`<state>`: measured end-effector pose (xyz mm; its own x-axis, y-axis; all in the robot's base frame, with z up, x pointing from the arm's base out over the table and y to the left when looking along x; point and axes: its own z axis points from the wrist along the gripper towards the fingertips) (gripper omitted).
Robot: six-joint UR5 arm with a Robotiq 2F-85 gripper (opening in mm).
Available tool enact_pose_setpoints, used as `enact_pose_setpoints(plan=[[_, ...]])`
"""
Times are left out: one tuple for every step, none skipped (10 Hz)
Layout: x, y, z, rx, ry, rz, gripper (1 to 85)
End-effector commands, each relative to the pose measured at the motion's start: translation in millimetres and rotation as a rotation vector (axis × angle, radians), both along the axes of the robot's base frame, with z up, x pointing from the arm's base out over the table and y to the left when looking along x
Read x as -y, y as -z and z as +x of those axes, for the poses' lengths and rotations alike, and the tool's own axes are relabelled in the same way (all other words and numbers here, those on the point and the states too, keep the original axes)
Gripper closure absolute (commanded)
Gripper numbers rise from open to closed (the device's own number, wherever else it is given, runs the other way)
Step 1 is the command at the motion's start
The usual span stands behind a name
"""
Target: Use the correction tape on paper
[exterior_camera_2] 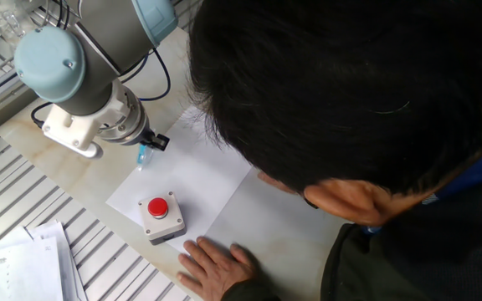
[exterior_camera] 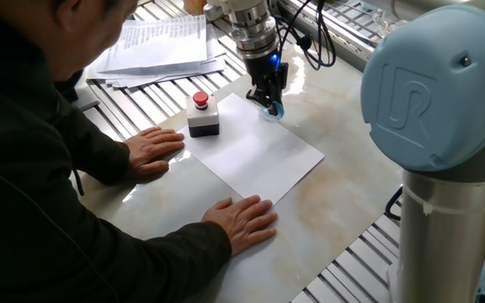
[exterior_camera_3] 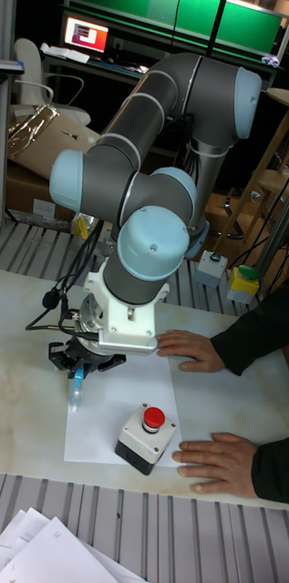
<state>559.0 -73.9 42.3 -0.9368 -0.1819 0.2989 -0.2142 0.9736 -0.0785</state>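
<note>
In one fixed view the end effector (exterior_camera: 269,103) is clamped on the correction tape (exterior_camera: 274,109), its tip at the far edge of the paper (exterior_camera: 259,151); the arm's blue cap (exterior_camera: 428,93) bears a "UR" logo, and the printed pages (exterior_camera: 160,44) are too small to read. In the other fixed view the correction tape (exterior_camera_2: 143,155) stands tilted at the sheet's edge, near the button box (exterior_camera_2: 161,216). In the tall fixed view it (exterior_camera_3: 76,383) touches the paper's edge on the surface (exterior_camera_3: 16,401).

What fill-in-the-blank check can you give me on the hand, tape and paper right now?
1. The hand is shut on the ____.
2. The correction tape meets the paper near its ____.
3. The grey box carries a ____ button.
4. The person's hands lie flat on the ____.

Missing: correction tape; edge; red; table
</note>
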Motion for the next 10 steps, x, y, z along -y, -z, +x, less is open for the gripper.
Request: enact_pose_setpoints(plan=[[-11.3,-0.8,13.5,0.031,0.008,0.015,84.0],[-11.1,-1.0,12.8,0.028,0.009,0.014,84.0],[-8.9,-1.5,12.0,0.024,0.005,0.006,84.0],[-4.6,-2.0,12.4,0.024,-0.006,-0.008,84.0],[-4.6,-2.0,12.4,0.024,-0.007,-0.008,84.0],[-4.9,-1.4,14.3,0.032,-0.009,-0.006,84.0],[-7.2,-0.7,15.8,0.039,-0.004,0.001,84.0],[-2.2,-1.4,16.2,0.040,-0.004,-0.019,84.0],[-1.6,-2.3,13.2,0.030,0.009,-0.025,84.0],[-0.2,-3.6,8.9,0.014,0.014,-0.031,84.0]])
